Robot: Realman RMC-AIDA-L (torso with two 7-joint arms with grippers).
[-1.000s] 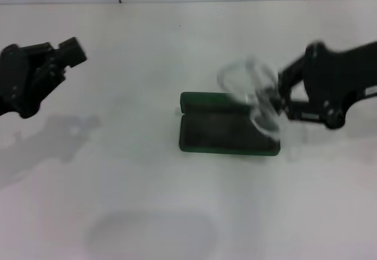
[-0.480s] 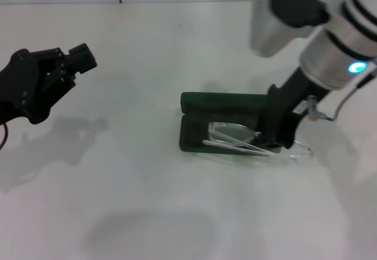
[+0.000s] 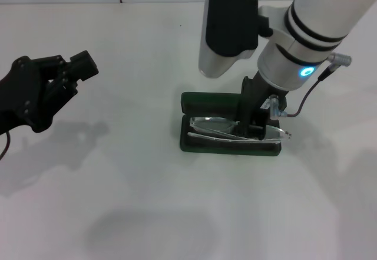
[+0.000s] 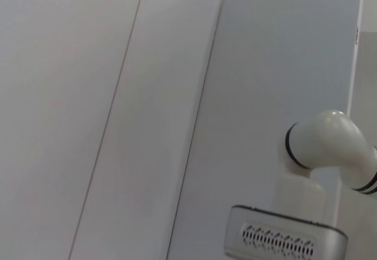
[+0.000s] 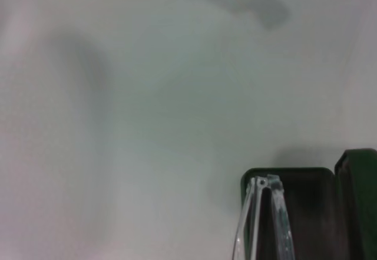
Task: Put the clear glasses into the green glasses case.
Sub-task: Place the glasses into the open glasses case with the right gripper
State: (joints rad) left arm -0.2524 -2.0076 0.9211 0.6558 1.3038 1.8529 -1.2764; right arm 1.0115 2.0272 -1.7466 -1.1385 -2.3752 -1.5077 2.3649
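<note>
Green glasses case (image 3: 194, 144) open on table (image 3: 147, 201). Clear glasses (image 3: 215, 127) lie inside, right end overhanging. Right gripper (image 3: 257, 124) clamped on glasses. Left gripper (image 3: 79, 65) parked far left, jaws closed.

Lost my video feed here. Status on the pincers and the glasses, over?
Right pincer down in the green glasses case. Clear glasses lying in the open case, one end past its right edge. Left pincer parked far left. Nothing blocking.
</note>
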